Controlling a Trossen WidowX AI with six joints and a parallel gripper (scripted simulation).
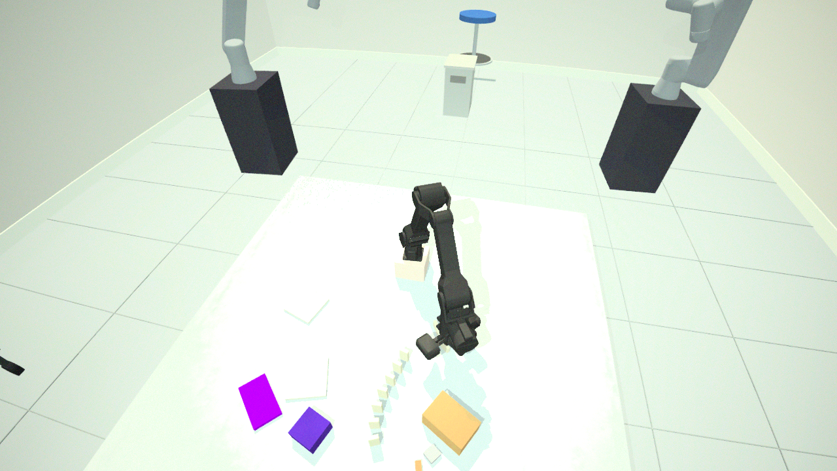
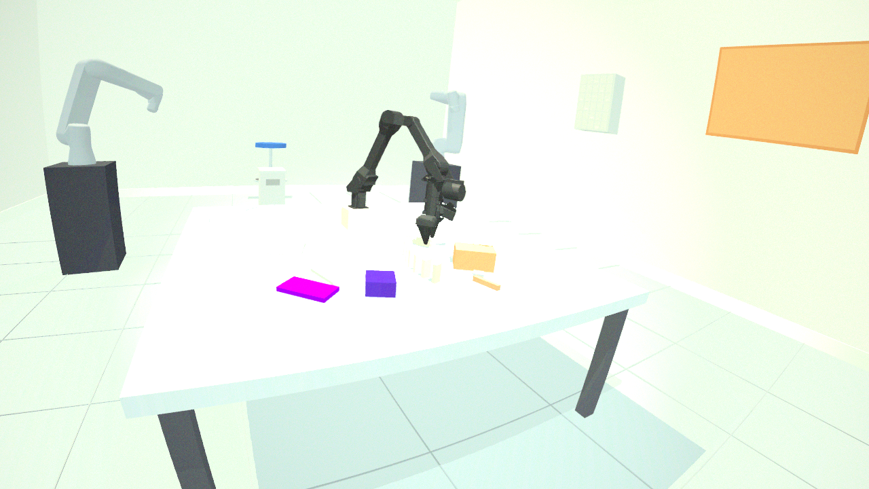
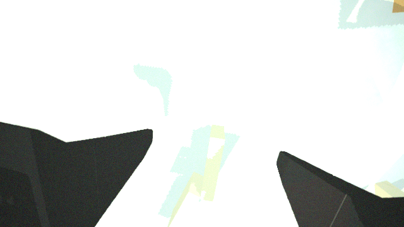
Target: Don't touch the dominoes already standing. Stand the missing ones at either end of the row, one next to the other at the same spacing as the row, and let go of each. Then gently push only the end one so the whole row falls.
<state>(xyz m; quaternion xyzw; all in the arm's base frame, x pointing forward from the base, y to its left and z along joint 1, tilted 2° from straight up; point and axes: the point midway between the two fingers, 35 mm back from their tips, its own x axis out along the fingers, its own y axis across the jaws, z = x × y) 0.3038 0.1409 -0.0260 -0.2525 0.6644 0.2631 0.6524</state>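
Several pale dominoes stand in a curved row, with the near end domino (image 1: 374, 439) (image 2: 436, 272) at the front and the far end domino (image 1: 404, 354) (image 3: 386, 188) at the back. Two more pale dominoes lie on the table to the right of the far end: one lying domino (image 1: 446, 349) (image 3: 212, 181) and, partly hidden, another (image 1: 435, 326). My gripper (image 2: 426, 238) (image 3: 214, 146) is open and empty, pointing down above the lying dominoes. In the wrist view they show low between the fingers. In the top view the hand hides its fingertips and parts of these dominoes.
An orange block (image 1: 450, 418) (image 2: 474, 257) (image 3: 398, 5) stands right of the row. A small grey tile (image 1: 431, 453) and an orange stick (image 1: 418, 465) (image 2: 486, 282) lie near its front. A purple block (image 1: 310, 429) (image 2: 380, 284) and a magenta slab (image 1: 259, 401) (image 2: 307, 289) lie left.
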